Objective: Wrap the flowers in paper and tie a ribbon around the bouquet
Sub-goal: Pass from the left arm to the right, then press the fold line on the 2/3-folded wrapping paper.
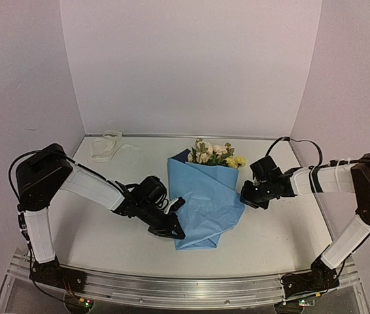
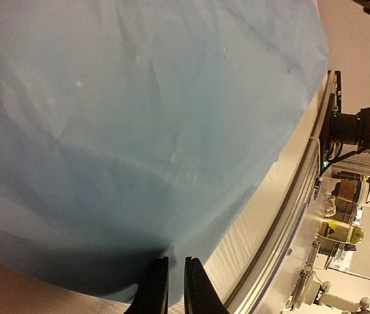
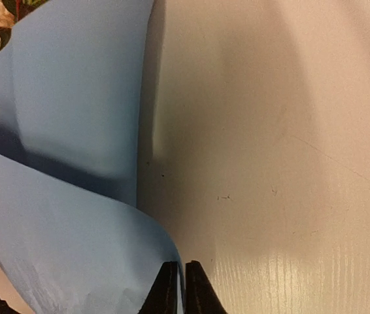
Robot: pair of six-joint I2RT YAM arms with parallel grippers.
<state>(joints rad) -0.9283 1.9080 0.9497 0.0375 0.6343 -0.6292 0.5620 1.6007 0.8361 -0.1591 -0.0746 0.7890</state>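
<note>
**Q:** State the work surface and enclosure, nearest first.

**A:** An aluminium rail [image 1: 185, 286] runs along the near edge and carries both arm bases [image 1: 54, 271]. Beyond it lies a pale table [image 1: 289, 226], closed in at left, right and rear by plain white walls [image 1: 191, 65].

**Q:** End effector condition?

**A:** The left gripper [image 1: 175, 229] sits low at the near left edge of the paper [image 1: 204, 196], jaws set to a thin slit. The right gripper [image 1: 247, 199] is at the sheet's right edge, jaws likewise almost together. The edge meets the fingertips in both wrist views, so whether either one pinches it cannot be determined.

**Q:** Location of task items?

**A:** The paper lies mid-table, folded over into a cone, light blue side out. The flowers [image 1: 214, 154] protrude from its far opening, with the stems hidden. The ribbon [image 1: 106, 145] lies heaped near the far left corner, well apart from the paper.

**Q:** View differences?

**A:** Only the top view shows the ribbon and both arms. The left wrist view alone shows the sheet's creases and the cluttered equipment [image 2: 345, 222] past the rail. The right wrist view alone shows fine scratches on the table.
</note>
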